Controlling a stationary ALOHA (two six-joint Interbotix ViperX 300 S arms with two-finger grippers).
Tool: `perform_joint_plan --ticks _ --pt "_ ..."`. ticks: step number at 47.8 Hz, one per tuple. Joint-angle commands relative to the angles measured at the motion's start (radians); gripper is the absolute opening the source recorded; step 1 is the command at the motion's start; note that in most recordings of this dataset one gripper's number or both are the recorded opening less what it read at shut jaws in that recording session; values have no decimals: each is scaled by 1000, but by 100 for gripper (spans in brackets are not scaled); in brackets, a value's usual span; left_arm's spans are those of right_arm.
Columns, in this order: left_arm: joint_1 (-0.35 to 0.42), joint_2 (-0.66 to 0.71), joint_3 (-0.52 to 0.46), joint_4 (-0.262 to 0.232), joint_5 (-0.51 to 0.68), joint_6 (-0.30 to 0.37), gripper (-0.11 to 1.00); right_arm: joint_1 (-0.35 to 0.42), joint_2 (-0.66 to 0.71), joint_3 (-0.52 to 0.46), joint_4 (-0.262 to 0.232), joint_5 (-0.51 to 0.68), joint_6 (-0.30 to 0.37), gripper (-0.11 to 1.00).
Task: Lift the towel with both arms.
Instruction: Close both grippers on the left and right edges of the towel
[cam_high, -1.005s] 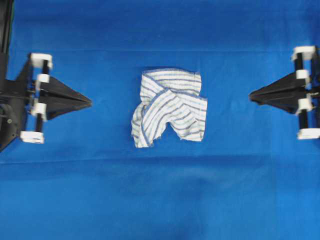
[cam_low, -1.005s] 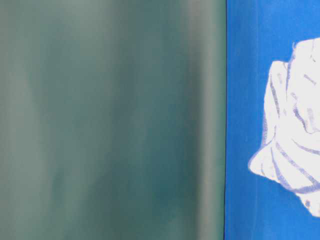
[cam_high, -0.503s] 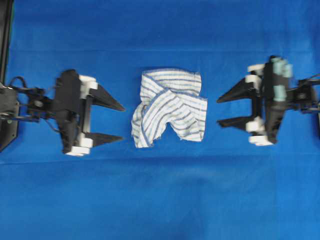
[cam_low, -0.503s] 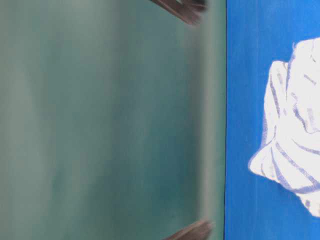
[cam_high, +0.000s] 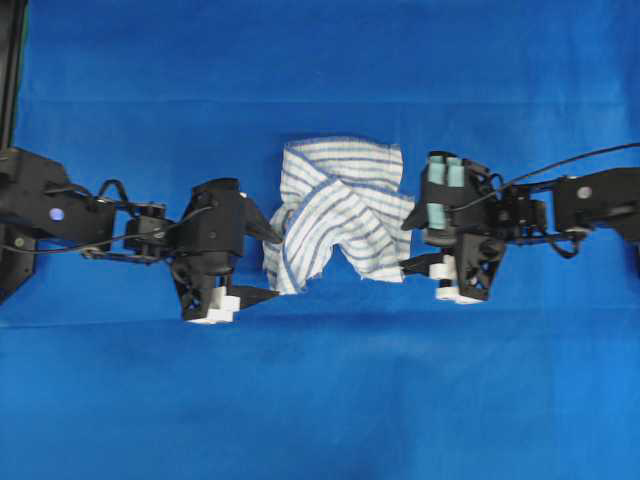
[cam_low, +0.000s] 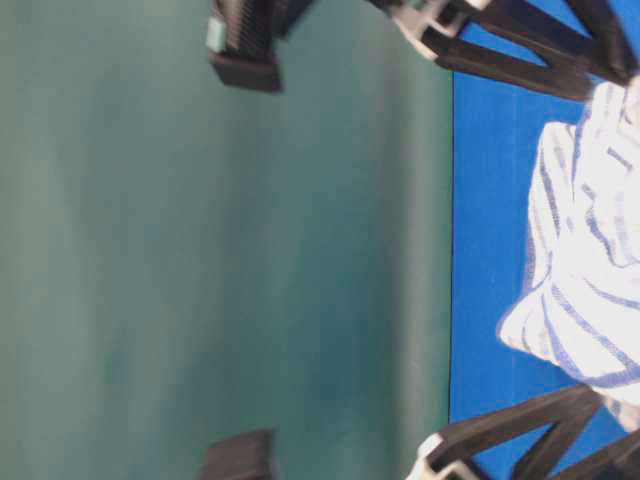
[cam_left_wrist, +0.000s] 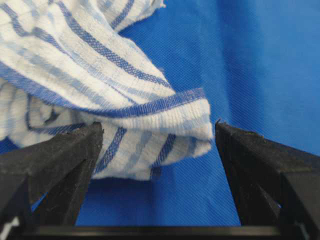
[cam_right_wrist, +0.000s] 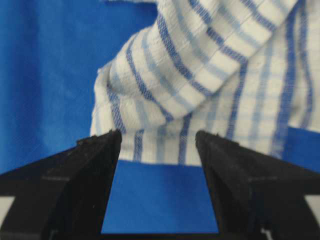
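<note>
Blue cloth covers the table (cam_high: 320, 400), and near its middle, well away from every edge, lies the small soft white towel with thin blue and grey stripes (cam_high: 340, 215), crumpled and folded over itself. It lies directly between the two grippers, so each arm faces it across the table's long direction: the towel is to the right of the left black pointed gripper (cam_high: 268, 265) and to the left of the right black pointed gripper with pale green tape patches (cam_high: 415, 245). Neither arm looks clearly nearer; both sets of tips are at the cloth's side edges.

The left wrist view shows the left gripper (cam_left_wrist: 159, 145) with its jaws spread wide and a folded, blue-edged corner of the towel (cam_left_wrist: 120, 95) sitting in the gap between them, not pinched. The right wrist view shows the right gripper (cam_right_wrist: 157, 142) likewise spread, its tips just at the towel (cam_right_wrist: 210, 75) hem, with bare blue cover between the jaws. Nothing is held yet.

Both arms reach low and nearly level toward the centre, wrists roughly square to the cloth. The coming move seems to be a short push inward, then a pinch on each side; the right side probably needs more advance to catch fabric, not table cover.
</note>
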Motion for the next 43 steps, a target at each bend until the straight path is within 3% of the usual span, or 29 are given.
perform_joint_plan --ticks 1,17,23,25,28,34,38,43 --pt "3 32 -29 -2 -18 2 89 8 21 -35 3 -3 3 64" --pt "11 141 -69 -2 -17 0 87 9 115 -83 3 -5 11 63" --pt "11 140 -66 -2 -9 2 80 8 117 -87 0 -5 11 61" --pt "11 140 -66 -2 -3 2 74 8 117 -87 0 -6 11 57" --pt "11 140 -66 -2 8 2 61 8 117 -87 0 -5 11 43" --pt "11 140 -69 -2 32 3 24 8 115 -87 0 -5 11 8" --pt "11 137 -67 -2 49 3 8 8 115 -87 0 0 11 6" --pt "11 129 -67 -2 72 3 8 8 106 -87 0 2 11 6"
